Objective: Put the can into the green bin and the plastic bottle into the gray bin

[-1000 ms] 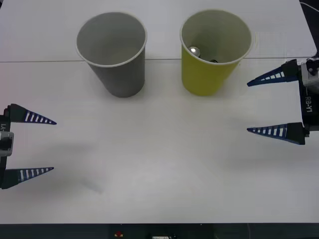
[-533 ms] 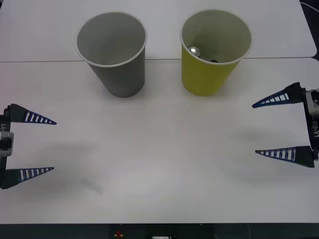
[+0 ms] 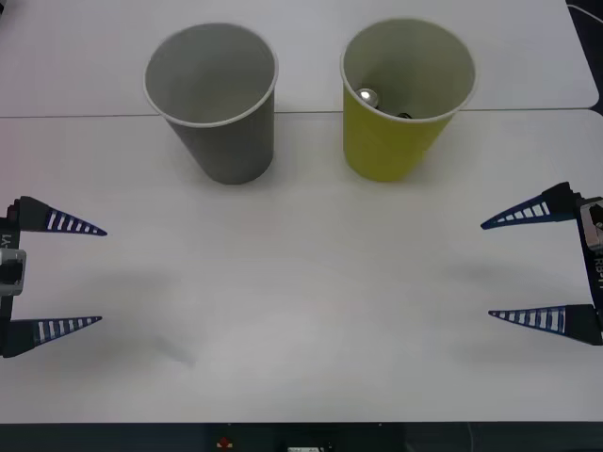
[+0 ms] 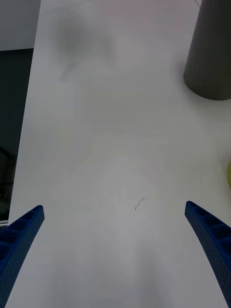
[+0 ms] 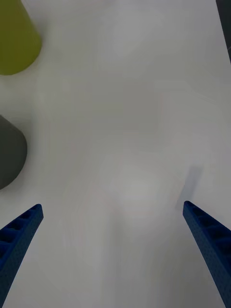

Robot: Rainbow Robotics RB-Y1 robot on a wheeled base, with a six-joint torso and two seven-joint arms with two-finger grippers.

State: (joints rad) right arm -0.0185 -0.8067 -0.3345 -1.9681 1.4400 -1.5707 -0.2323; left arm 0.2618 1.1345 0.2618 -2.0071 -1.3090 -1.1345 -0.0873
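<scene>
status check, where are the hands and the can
Left hand open, low at table's left edge. Right hand open, empty, at right edge. Can inside green bin. Gray bin looks empty.

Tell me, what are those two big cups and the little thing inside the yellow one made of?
The gray bin and green bin look like matte paper or thin plastic, with pale rolled rims. The can seems metal: its top glints silver.

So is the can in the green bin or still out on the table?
In. The can shows its silver top inside the green bin, low against the inner wall.
</scene>
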